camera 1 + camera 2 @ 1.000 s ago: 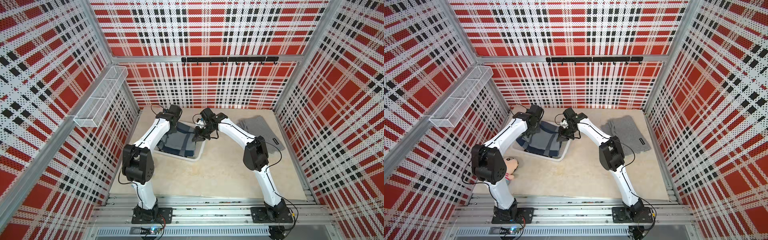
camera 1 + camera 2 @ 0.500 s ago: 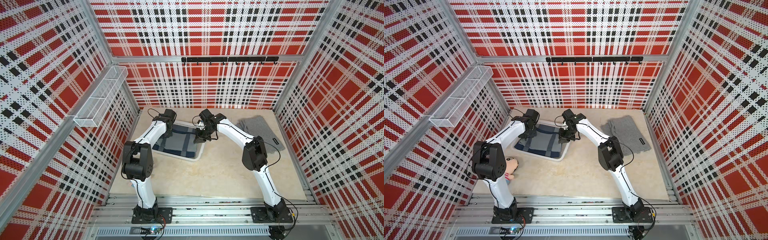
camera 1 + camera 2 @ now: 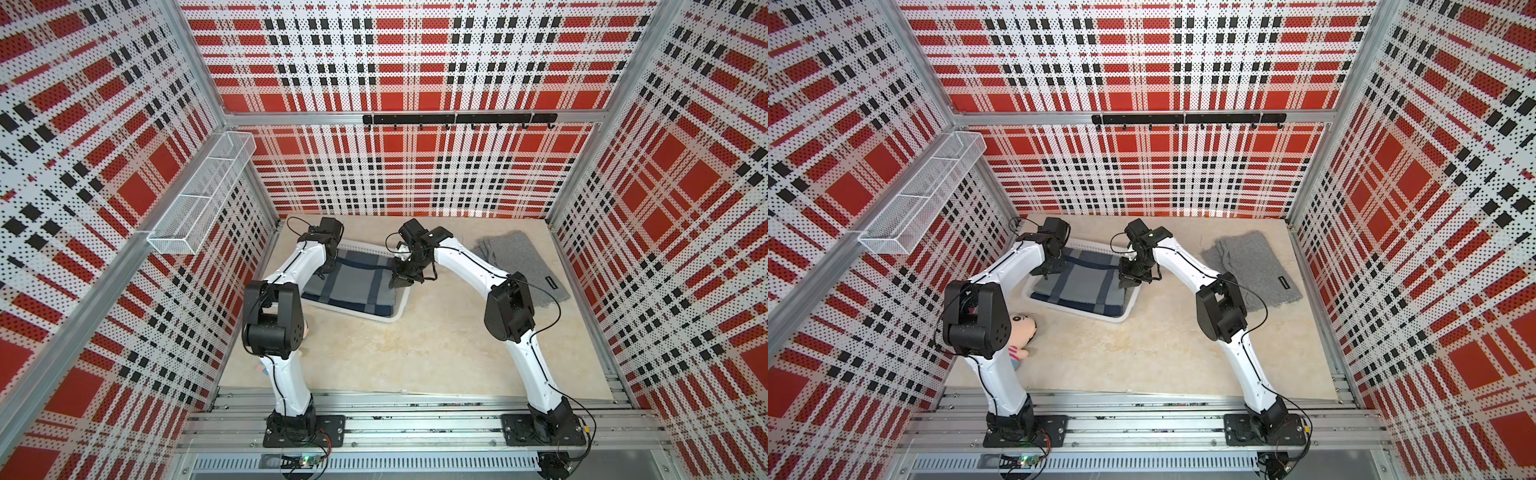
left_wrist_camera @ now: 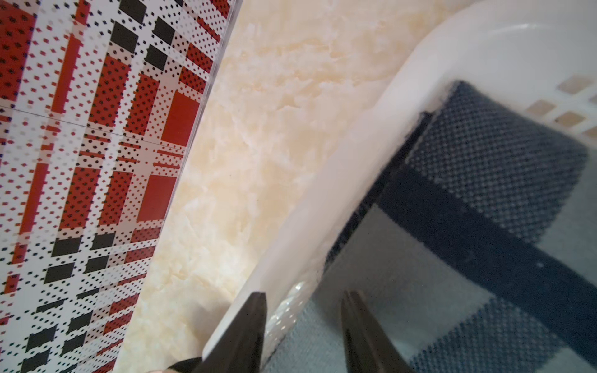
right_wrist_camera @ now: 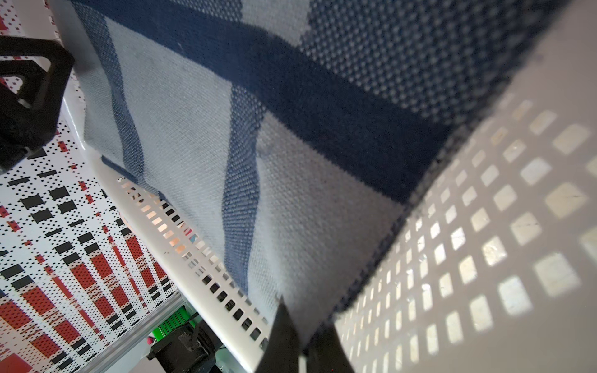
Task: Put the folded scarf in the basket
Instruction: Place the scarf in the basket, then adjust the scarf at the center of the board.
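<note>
Top views both show the pale marbled worktop (image 3: 436, 340) with the basket (image 3: 397, 316) toward the back on the left arm's side. The folded scarf (image 3: 357, 282) lies flat inside it, so I'd say only a clean let-go is left. The left pincer (image 4: 304, 293) stands open and grips nothing, with one finger outside the rim and one over the cloth. The right pincer (image 5: 302, 315) has its jaws almost together, with the scarf's corner apparently pinched between them. To finish well, I'd have the right one spread fully before rising. Then both should lift straight up, so no fuzzy edge snags and drags a fold over the wall. The basket is stiff white plastic, shallow and rectangular, with a rounded rim and square-holed lattice sides. The scarf is soft woven stuff, pale grey-blue crossed by navy bands, and looks limp enough to follow any tug. The fingers (image 4: 358, 329) are slim, dark and tapered.
</note>
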